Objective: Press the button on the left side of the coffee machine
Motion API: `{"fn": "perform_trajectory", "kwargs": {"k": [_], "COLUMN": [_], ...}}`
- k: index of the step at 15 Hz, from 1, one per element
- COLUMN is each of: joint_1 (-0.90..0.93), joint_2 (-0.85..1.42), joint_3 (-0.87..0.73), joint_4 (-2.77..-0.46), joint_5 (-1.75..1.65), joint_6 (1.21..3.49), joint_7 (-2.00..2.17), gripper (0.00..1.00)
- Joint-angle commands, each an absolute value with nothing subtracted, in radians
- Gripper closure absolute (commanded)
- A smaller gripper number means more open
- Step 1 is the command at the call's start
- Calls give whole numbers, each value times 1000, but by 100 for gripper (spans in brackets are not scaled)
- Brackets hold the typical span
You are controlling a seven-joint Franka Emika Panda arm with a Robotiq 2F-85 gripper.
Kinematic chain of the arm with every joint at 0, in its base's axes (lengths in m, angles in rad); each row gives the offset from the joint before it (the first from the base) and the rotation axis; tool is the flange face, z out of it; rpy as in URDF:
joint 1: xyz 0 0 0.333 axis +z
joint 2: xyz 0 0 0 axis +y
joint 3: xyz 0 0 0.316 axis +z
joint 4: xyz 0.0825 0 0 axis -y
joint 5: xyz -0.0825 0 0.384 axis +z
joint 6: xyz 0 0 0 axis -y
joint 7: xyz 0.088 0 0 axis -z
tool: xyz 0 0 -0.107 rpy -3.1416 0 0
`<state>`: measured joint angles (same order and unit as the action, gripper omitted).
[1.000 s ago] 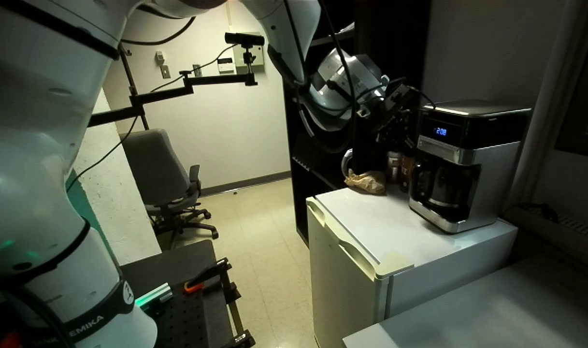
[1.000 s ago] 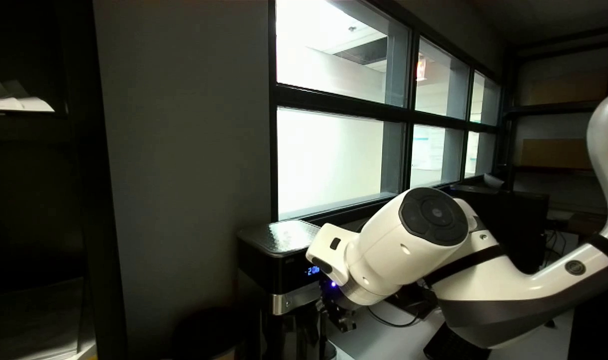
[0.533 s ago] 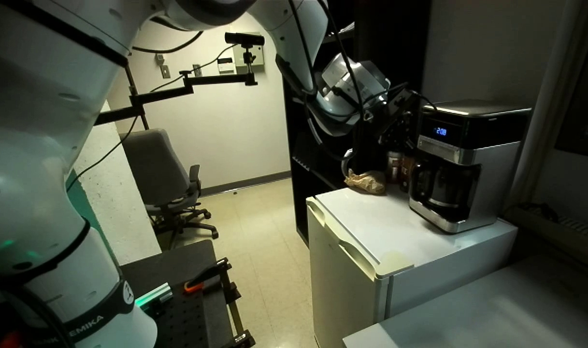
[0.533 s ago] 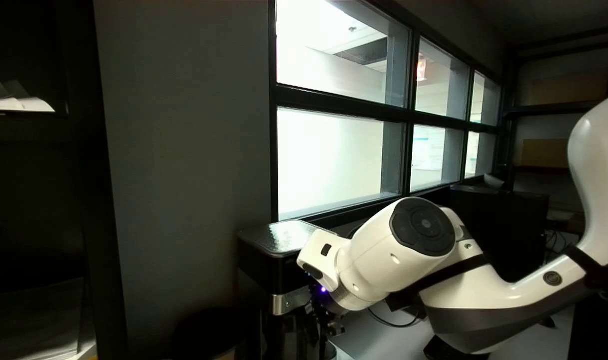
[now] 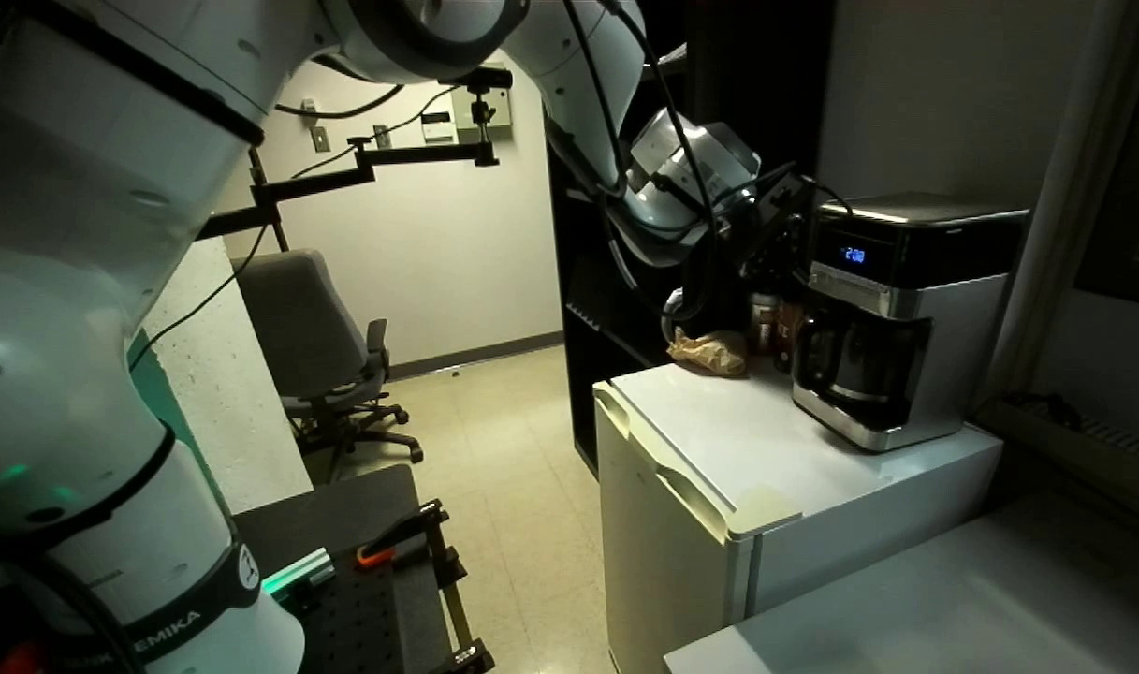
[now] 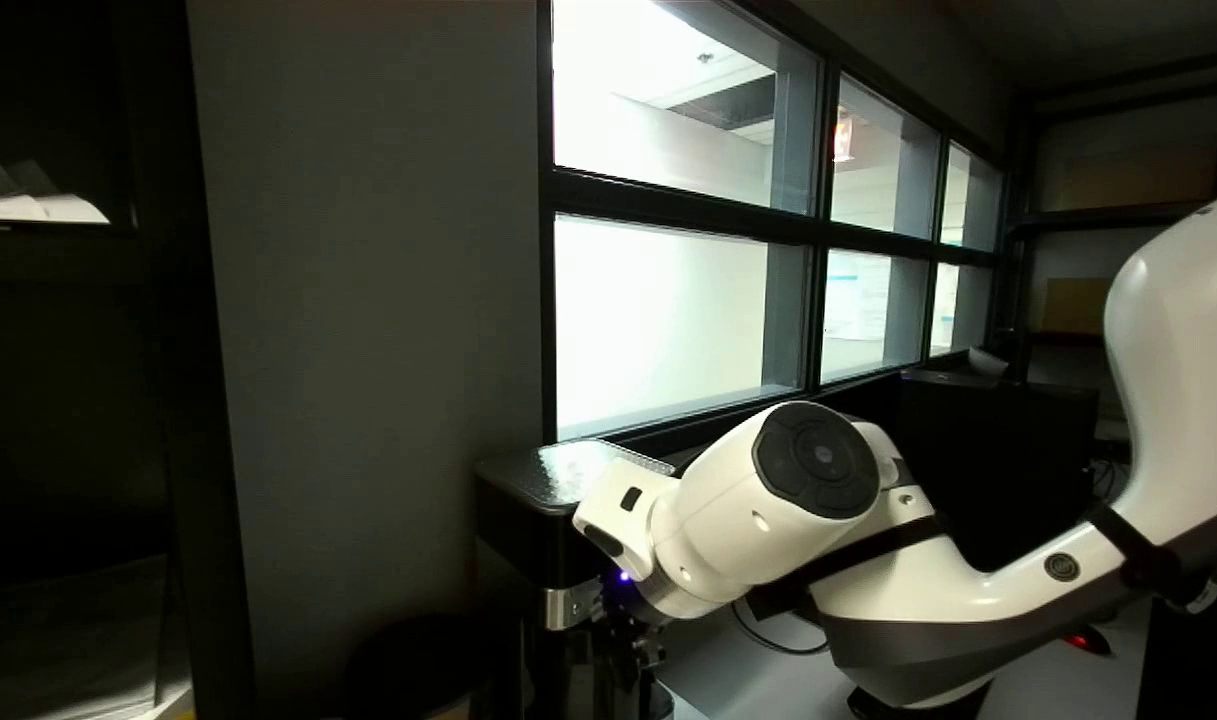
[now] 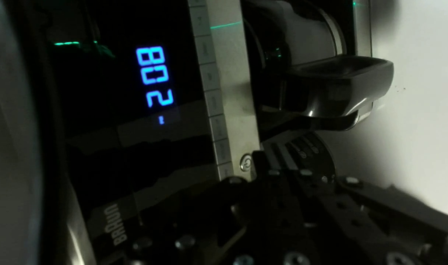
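Note:
The coffee machine (image 5: 964,356) is silver and black with a blue-lit clock. It also shows in an exterior view (image 6: 528,540), partly hidden by my arm. In the wrist view its front panel (image 7: 143,147) fills the left half, turned sideways. A round power button (image 7: 246,162) sits at the end of its silver strip (image 7: 236,92). My gripper (image 7: 277,156) looks shut and empty, with only a narrow gap between its fingers. One fingertip appears right beside the button; contact cannot be told. The gripper (image 5: 798,257) is dark at the machine's front left edge.
The machine stands on a white cabinet (image 5: 747,440). Its carafe handle (image 7: 330,88) juts out near the gripper. A crumpled brown bag (image 5: 709,353) and jars (image 5: 766,323) stand behind on the cabinet. A dark shelf (image 5: 606,281) is beyond. A loose cable (image 5: 677,131) hangs along the arm.
The arm has moved forward and slightly down, bringing the gripper closer to the front of the coffee machine. The machine has not moved.

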<state>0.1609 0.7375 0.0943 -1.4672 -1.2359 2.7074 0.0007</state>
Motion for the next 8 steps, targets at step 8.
{"fn": "perform_trajectory", "kwargs": {"k": [8], "joint_1": [185], "joint_2": [818], "joint_3": [75], "joint_4": [-1349], "joint_5": [-1193], "joint_6": [2727], "joint_7": [-61], "gripper": [100]}}
